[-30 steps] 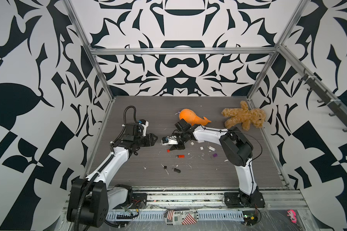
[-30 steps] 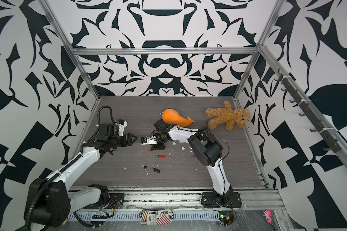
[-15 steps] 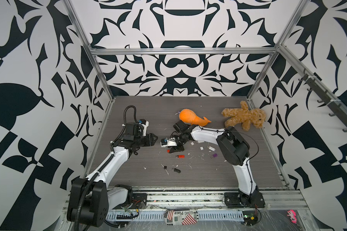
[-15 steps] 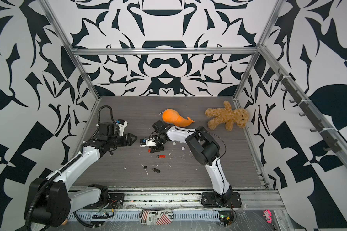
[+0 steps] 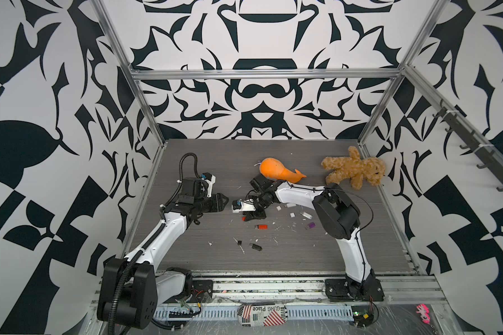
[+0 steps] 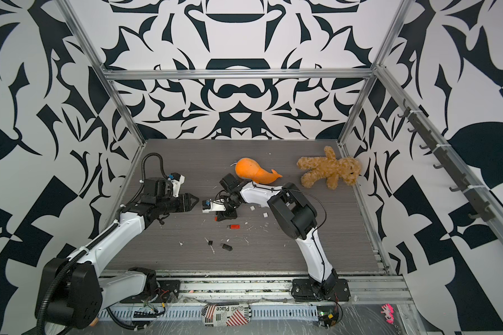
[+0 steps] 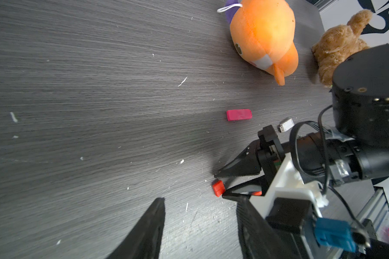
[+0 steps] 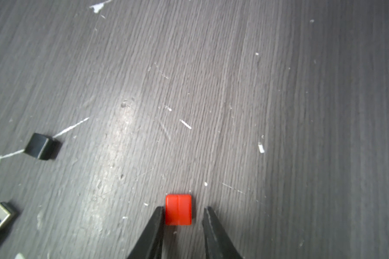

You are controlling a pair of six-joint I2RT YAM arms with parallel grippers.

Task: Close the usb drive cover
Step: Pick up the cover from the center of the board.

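Right fingers (image 8: 149, 235) narrowed, glossy red square cap (image 8: 178, 209) between them, centre seam

Two arms: left arm (image 5: 169, 229), right arm (image 5: 298, 193). Two plush toys: whale (image 5: 276, 174), bear (image 5: 353, 170). At least four drives: red drive (image 5: 262, 226), black drive (image 5: 255, 246), purple drive (image 5: 310, 224), white drive (image 5: 306, 215). Two clear loose caps: red cap (image 8: 178, 209), black cap (image 8: 41, 149). White bits are too small to count.

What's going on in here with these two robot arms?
The right gripper is down at the grey wood-grain table, its open jaws straddling a small red plastic cap but not yet gripping it. A red usb drive lies apart nearby. The left gripper hovers open alongside, holding nothing.
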